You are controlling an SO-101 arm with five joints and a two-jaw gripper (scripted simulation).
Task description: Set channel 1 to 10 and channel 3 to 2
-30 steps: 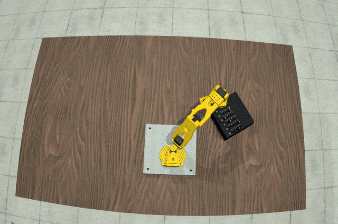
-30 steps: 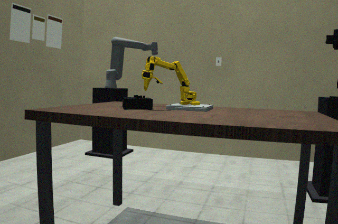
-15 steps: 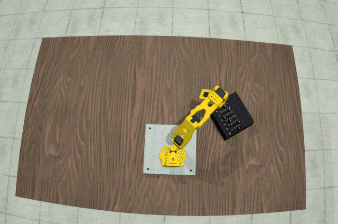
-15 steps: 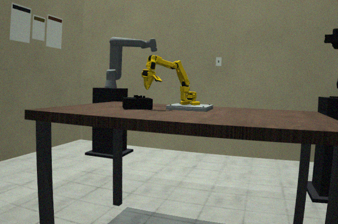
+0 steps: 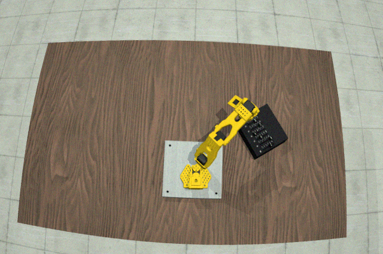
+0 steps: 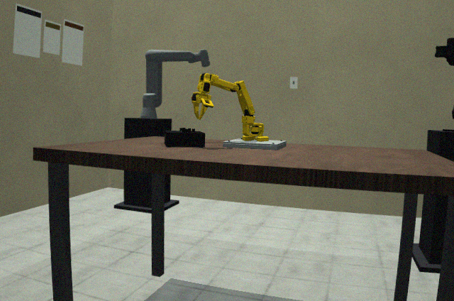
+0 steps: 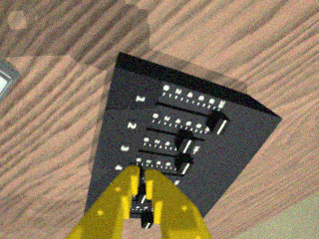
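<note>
The lighting desk point(image 5: 263, 135) is a black box with several parallel faders, lying on the wooden table to the right of my arm; it also shows in the side view point(image 6: 184, 138). In the wrist view the desk point(image 7: 169, 149) lies below me with rows marked 1, 2, 3. The channel 1 knob point(image 7: 217, 120) sits at the far end of its track. The channel 2 knob point(image 7: 184, 141) and channel 3 knob point(image 7: 184, 161) sit further back. My yellow gripper point(image 7: 141, 174) is shut and empty. It hangs clear above the desk point(image 6: 198, 116) and covers the lower rows.
My arm stands on a grey base plate point(image 5: 191, 169). A grey robot arm point(image 6: 157, 81) on a black pedestal stands behind the table. Another dark pedestal point(image 6: 440, 147) is at the right edge.
</note>
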